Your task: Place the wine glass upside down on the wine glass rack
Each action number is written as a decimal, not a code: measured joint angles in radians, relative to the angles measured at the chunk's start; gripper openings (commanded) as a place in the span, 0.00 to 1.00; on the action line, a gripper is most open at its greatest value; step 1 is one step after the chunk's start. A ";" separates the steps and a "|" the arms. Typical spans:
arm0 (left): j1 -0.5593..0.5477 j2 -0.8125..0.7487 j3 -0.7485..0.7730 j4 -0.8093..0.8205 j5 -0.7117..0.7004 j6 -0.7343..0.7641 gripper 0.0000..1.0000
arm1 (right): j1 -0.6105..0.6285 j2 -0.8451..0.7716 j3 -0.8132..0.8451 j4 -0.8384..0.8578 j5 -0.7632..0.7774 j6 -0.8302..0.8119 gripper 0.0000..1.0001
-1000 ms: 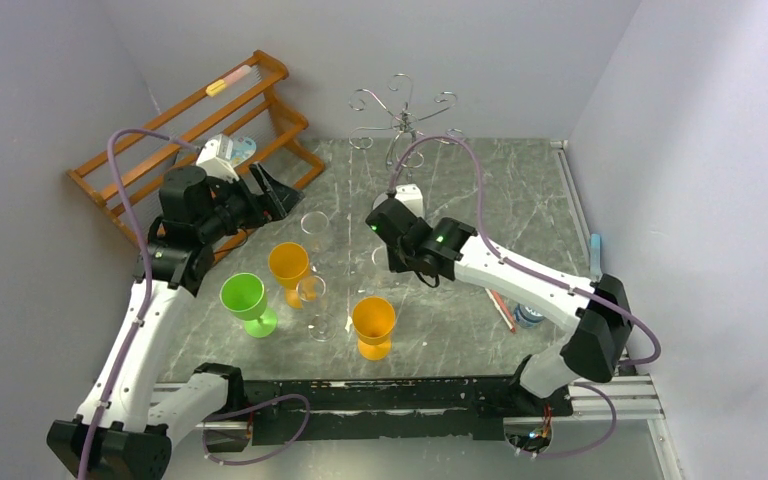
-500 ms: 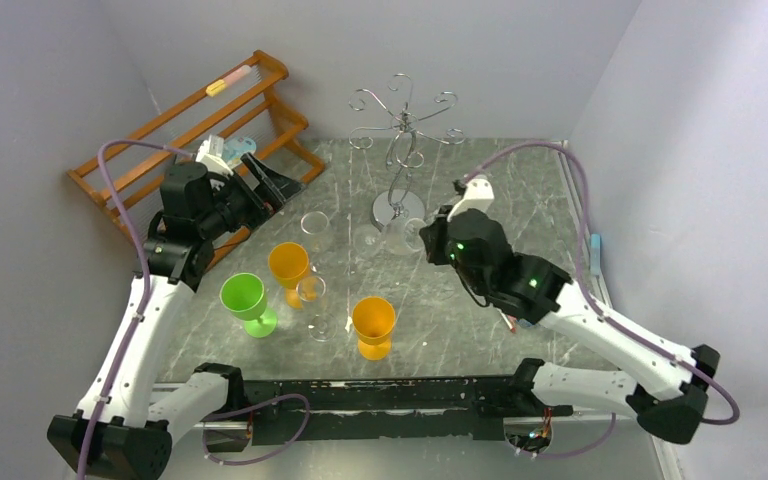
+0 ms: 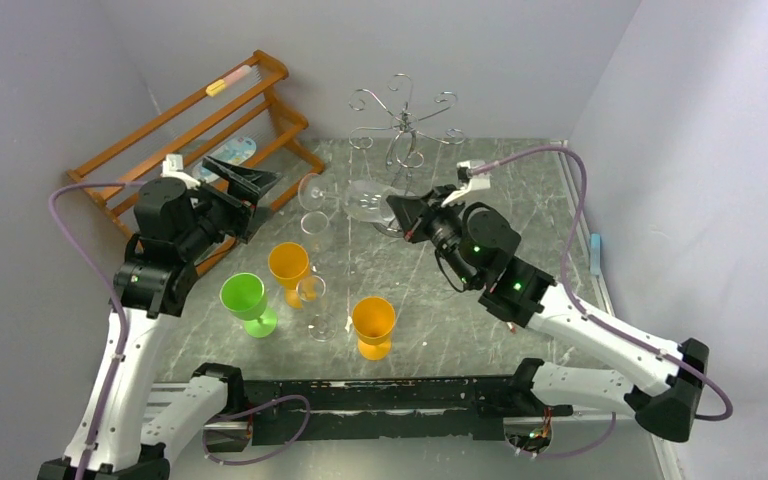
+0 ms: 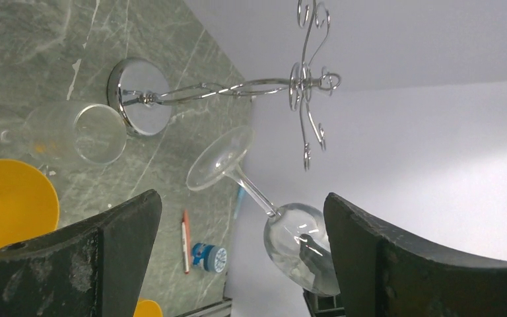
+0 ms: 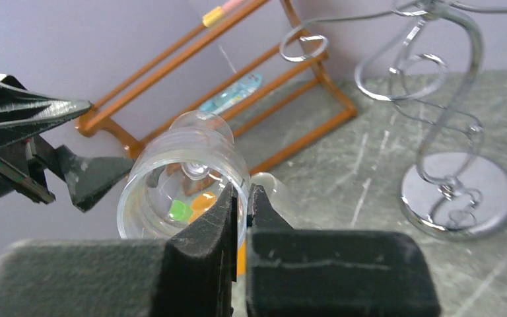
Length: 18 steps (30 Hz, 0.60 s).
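Clear wine glass (image 5: 186,173): held sideways in the air, rim pinched by right gripper (image 5: 241,198), one finger inside the bowl. Wine glass rack (image 5: 450,190): behind those fingers. Left gripper (image 3: 249,186): fingers wide, holding nothing, glass foot just beyond their tips.

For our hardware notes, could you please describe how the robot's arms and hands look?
The left arm and right arm have white links, black joints and looping purple cables. The left hand and right hand have black wedge-shaped fingers. Small green lights dot the right arm.
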<state>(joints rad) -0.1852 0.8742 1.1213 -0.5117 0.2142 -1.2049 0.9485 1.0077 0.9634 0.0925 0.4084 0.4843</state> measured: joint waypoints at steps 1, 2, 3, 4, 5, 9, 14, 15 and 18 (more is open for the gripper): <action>0.000 -0.010 0.007 -0.013 -0.016 -0.016 0.97 | 0.000 0.020 0.006 0.028 -0.011 -0.003 0.00; 0.000 -0.021 0.013 -0.023 -0.032 -0.028 0.97 | 0.000 0.041 0.016 0.053 -0.021 -0.006 0.00; 0.000 -0.034 0.017 -0.028 -0.048 -0.042 0.96 | 0.000 0.059 0.025 0.072 -0.030 -0.009 0.00; 0.000 -0.048 0.017 -0.028 -0.056 -0.053 0.94 | 0.000 0.083 0.039 0.095 -0.042 -0.012 0.00; 0.000 -0.058 0.017 -0.027 -0.059 -0.063 0.93 | 0.000 0.100 0.050 0.113 -0.051 -0.015 0.00; 0.000 -0.094 0.006 0.014 -0.050 -0.120 0.91 | 0.000 0.171 0.103 0.199 -0.092 -0.018 0.00; 0.000 -0.083 -0.006 0.079 -0.014 -0.190 0.94 | 0.000 0.221 0.138 0.281 -0.127 -0.016 0.00; 0.000 -0.077 -0.006 0.095 -0.010 -0.203 0.96 | 0.000 0.228 0.140 0.295 -0.132 -0.014 0.00; 0.000 -0.053 -0.006 0.126 -0.008 -0.248 0.96 | 0.000 0.248 0.142 0.333 -0.144 -0.008 0.00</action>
<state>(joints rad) -0.1852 0.8207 1.1156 -0.3859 0.2062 -1.4532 0.9485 1.2556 1.1057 0.4255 0.2646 0.4763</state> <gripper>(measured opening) 0.960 0.038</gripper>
